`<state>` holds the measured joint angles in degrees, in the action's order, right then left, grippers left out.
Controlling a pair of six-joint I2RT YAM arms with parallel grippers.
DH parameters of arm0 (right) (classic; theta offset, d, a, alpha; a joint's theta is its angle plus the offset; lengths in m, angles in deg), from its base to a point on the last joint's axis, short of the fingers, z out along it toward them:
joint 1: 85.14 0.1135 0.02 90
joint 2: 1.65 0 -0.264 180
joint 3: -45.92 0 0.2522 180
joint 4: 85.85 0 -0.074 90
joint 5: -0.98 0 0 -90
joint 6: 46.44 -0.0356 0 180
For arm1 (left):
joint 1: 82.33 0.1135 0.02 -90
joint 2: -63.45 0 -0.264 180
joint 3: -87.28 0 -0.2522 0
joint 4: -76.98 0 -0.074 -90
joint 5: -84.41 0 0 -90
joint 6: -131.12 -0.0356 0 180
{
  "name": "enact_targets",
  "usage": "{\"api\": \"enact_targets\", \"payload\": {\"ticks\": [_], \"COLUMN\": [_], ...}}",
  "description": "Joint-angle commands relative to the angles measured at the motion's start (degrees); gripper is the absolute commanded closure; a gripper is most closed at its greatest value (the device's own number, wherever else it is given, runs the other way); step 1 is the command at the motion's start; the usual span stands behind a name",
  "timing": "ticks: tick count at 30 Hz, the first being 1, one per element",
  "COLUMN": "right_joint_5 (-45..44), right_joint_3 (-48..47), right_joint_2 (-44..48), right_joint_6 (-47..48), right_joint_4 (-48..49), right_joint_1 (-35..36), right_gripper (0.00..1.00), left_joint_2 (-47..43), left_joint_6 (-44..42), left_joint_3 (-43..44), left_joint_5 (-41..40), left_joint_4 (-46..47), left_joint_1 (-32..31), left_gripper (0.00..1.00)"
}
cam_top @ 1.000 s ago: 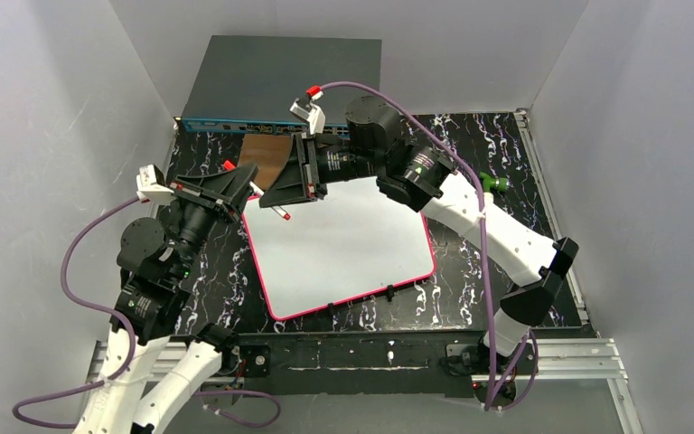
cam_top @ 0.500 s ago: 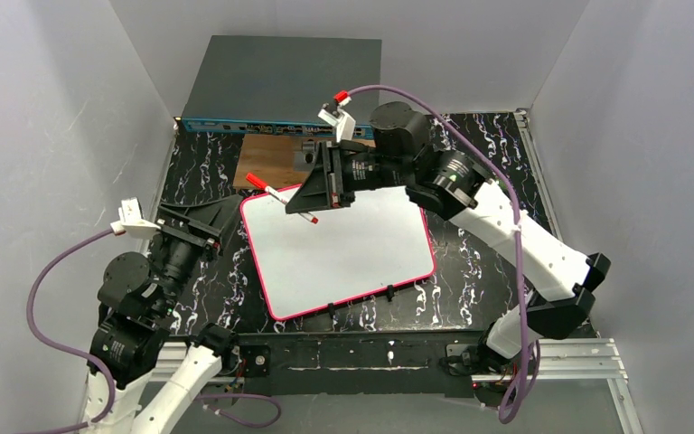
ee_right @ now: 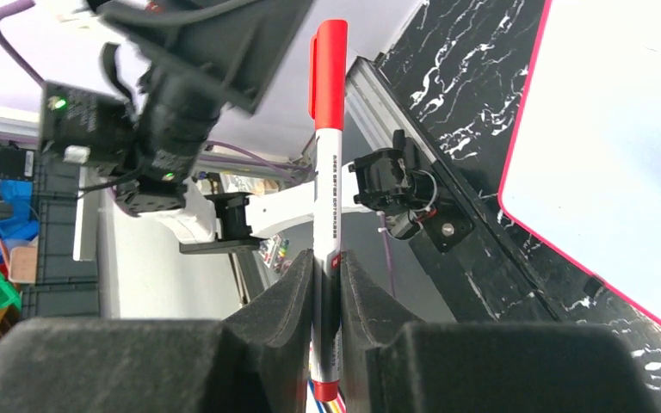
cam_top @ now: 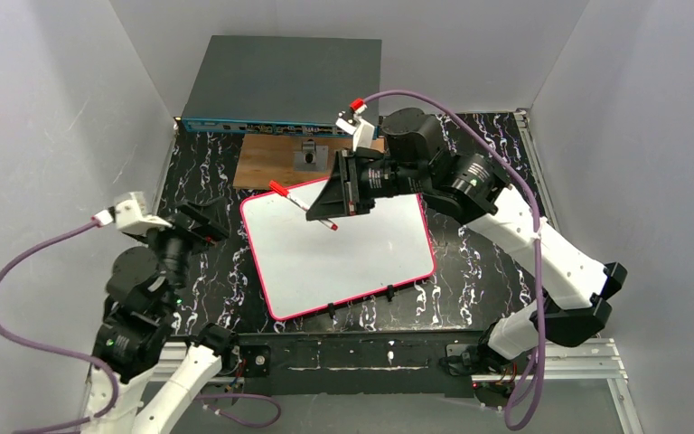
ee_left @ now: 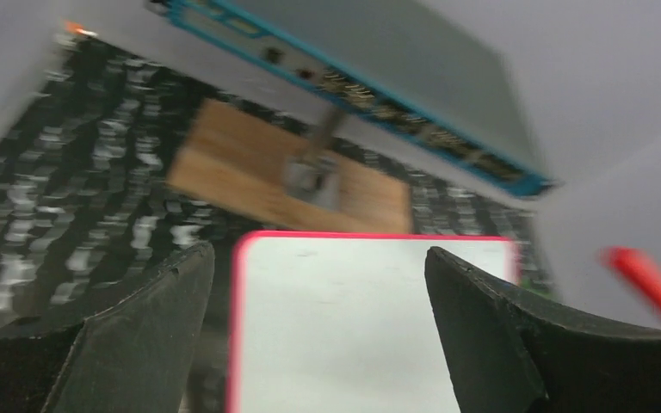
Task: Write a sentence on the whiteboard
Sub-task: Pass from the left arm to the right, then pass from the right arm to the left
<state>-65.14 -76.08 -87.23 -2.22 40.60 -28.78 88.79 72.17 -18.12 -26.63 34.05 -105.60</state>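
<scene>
My right claw (ee_right: 327, 277) is clamped on the marker (ee_right: 328, 155). It hangs slantwise above the far-left part of the whiteboard (cam_top: 352, 258), its capped end aimed toward my left claw (cam_top: 201, 221), which gapes empty off the board's left edge. The board lies flat beneath me, bare white with no sentence yet and ample room.
</scene>
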Motion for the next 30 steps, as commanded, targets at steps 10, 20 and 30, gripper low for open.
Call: {"api": "enact_targets", "payload": {"ticks": [10,20,30], "right_joint_5": [-2.11,4.86,18.46], "right_joint_3": [0.62,0.81,0.07], "right_joint_2": [6.03,5.65,0.51], "right_joint_6": [6.78,8.69,15.71], "right_joint_4": [-9.41,-13.84,-13.22], "right_joint_1": [-0.70,-5.01,-12.31], "right_gripper": [0.99,0.99,0.99], "left_joint_2": [7.29,7.89,1.68], "left_joint_6": [-28.54,-22.83,-8.93], "left_joint_3": [-42.26,-45.37,-3.55], "left_joint_5": [-24.14,-19.56,17.57], "left_joint_4": [43.84,44.78,-4.42], "left_joint_1": [3.57,18.13,18.17], "left_gripper": [0.02,0.02,0.01]}}
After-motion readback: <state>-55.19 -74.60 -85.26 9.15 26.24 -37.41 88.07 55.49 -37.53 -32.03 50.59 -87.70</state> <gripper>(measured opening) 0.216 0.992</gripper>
